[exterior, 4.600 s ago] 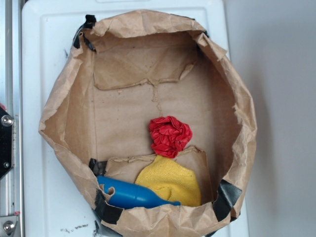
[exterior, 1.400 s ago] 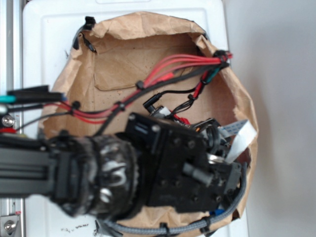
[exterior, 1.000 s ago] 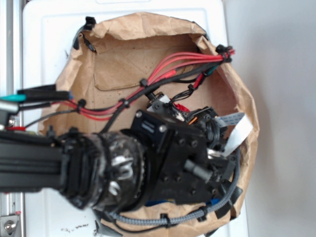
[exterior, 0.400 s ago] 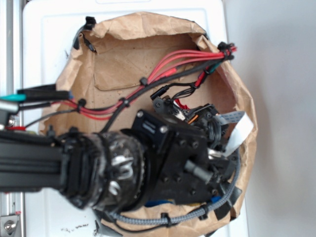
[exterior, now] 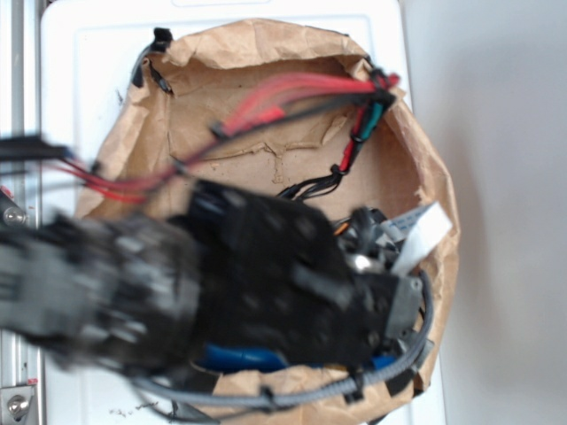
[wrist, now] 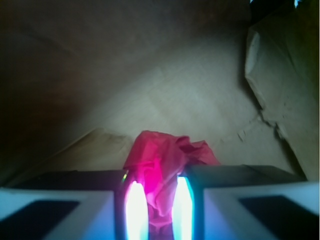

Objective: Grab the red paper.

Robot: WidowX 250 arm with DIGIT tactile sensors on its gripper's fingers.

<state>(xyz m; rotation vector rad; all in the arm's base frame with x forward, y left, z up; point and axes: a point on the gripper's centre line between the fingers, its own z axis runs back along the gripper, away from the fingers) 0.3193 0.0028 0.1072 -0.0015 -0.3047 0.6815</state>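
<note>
A big brown paper bag (exterior: 221, 62) sits open on the white surface (exterior: 80, 80), and the blurred black arm (exterior: 177, 292) fills most of its near half, covering a blue bottle (exterior: 239, 359). Down inside, the gripper (wrist: 155, 207) pinches the red paper (wrist: 160, 165) between its glowing fingers (wrist: 135, 205), just above the bag's floor.

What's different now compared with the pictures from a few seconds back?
The arm came in over the paper bag and now covers its lower half. Its gripper has closed on the red paper, pinched between the fingers. The bag has not moved; the blue bottle still peeks out below.
</note>
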